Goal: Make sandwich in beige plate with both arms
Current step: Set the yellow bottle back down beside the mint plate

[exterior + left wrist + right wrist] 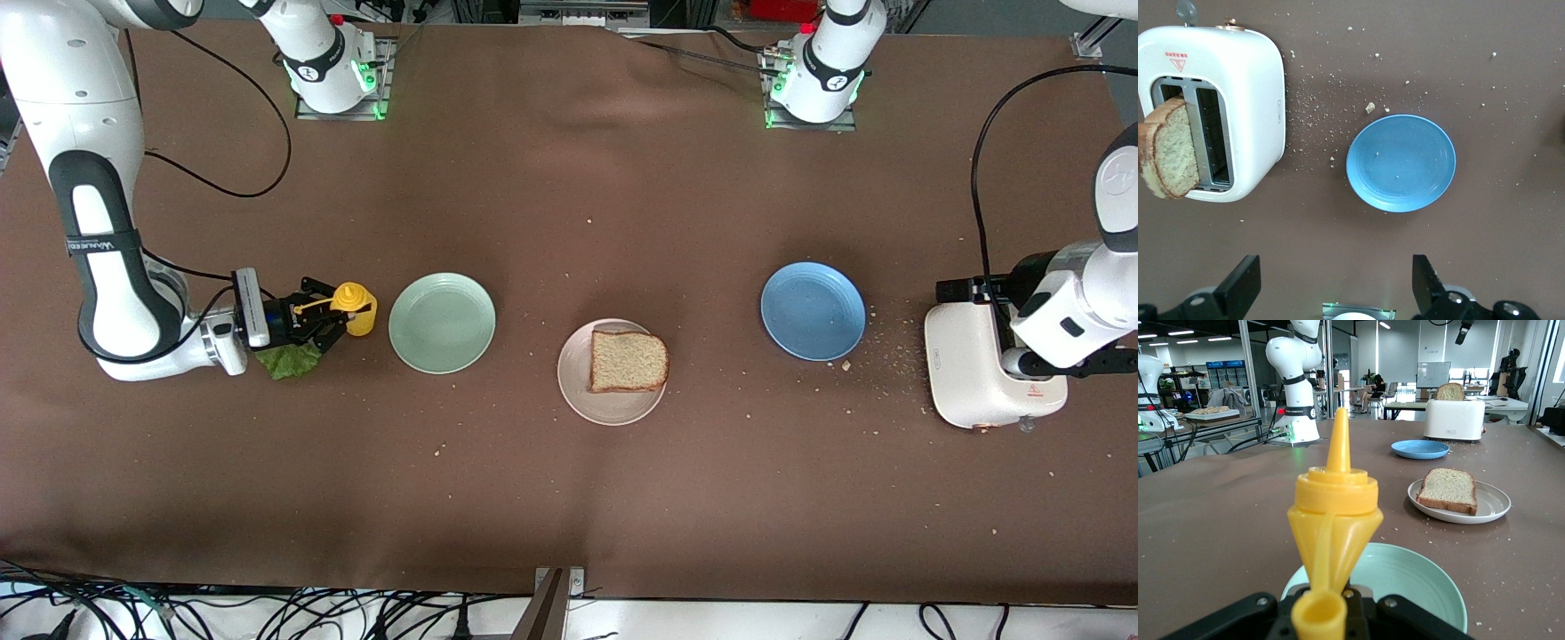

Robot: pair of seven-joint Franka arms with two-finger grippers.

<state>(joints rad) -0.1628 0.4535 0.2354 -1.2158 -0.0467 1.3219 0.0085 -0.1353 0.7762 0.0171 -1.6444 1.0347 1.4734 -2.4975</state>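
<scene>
We see the beige plate (612,400) mid-table with one bread slice (629,361) on it, our right gripper (331,313) clenched on the yellow bottle (355,307) beside the green plate (442,322), our left gripper (1336,283) released, over the toaster (987,373), which holds another slice (1168,150).

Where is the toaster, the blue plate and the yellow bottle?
toaster (1251,87): left wrist view, on its white top beside the slots.
blue plate (1401,163): left wrist view, on its bare middle.
yellow bottle (1335,499): right wrist view, on its yellow shoulder below the nozzle.
</scene>
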